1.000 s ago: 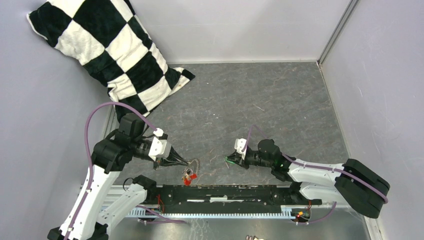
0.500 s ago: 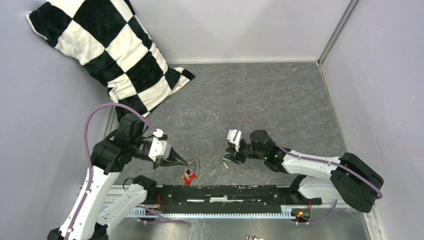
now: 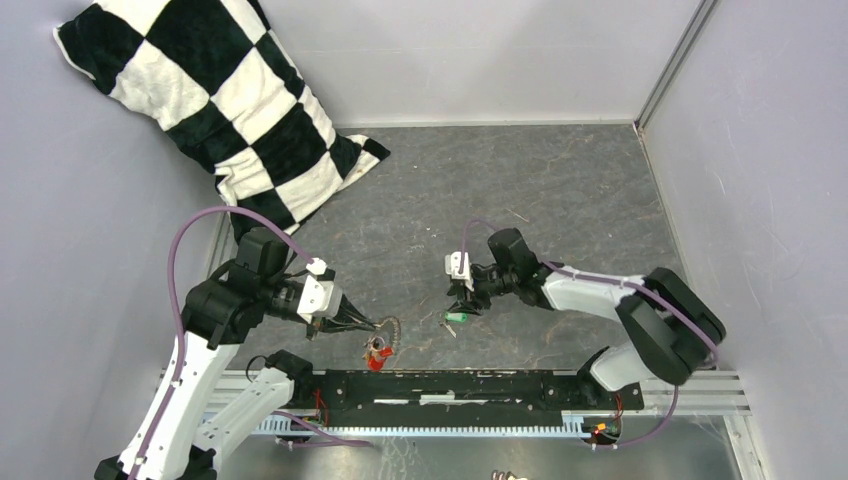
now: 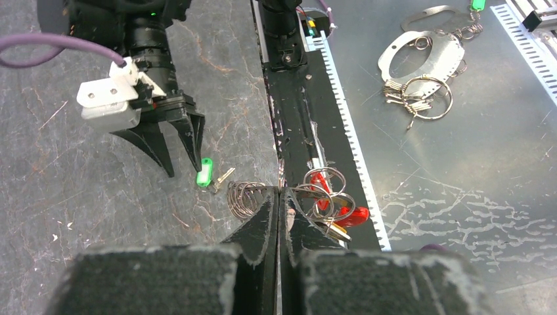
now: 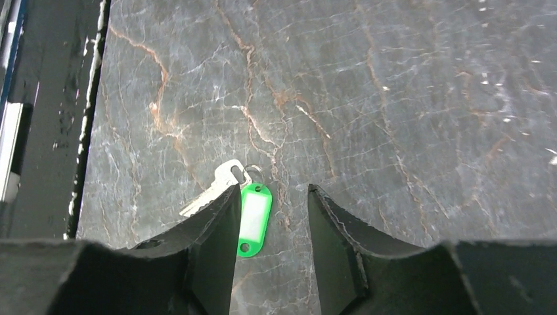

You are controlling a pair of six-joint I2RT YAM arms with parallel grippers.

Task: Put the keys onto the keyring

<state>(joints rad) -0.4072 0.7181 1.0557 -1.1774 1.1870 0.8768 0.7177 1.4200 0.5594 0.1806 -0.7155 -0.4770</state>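
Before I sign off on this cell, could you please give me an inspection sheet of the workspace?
Surface: grey veined table.
Job's things: keyring in left gripper, red tags beside it; green key flat on table.
Clutter: handcuffs and ring of small keys on metal ledge.
Grippers: left gripper shut on keyring; right gripper open over green key.
Cables: purple cables loop off both arms.
Surroundings: checked pillow, grey walls.

A robot lab cell: bare grey walls (image 3: pixel 480 60) around a slate-look table (image 3: pixel 540 190), slotted metal rail (image 3: pixel 450 424) along its near edge.
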